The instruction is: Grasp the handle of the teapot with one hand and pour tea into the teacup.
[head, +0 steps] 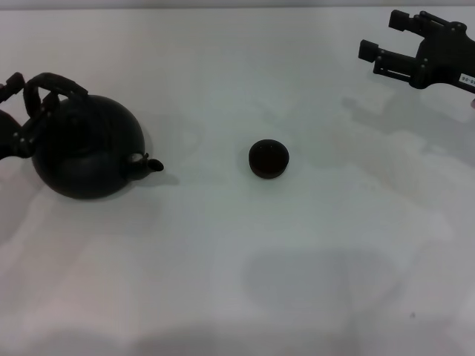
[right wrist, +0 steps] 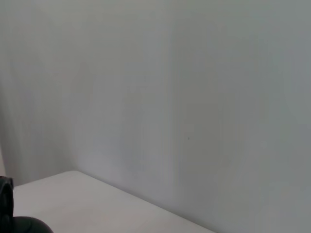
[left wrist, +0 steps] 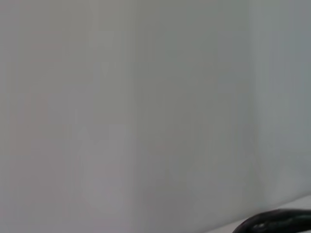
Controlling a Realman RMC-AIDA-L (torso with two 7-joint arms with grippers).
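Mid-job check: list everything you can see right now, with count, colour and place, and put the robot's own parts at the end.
teapot: 1, black, on the table's left side, spout towards the cup
handle: 1, black, arched over the teapot's top
teacup: 1, black, near the table's middle, apart from the spout
table: 1, white, under everything
left gripper: 1, black, at the left edge by the handle; whether it grips cannot be told
right gripper: 1, black, far right corner above the table, fingers apart, holding nothing
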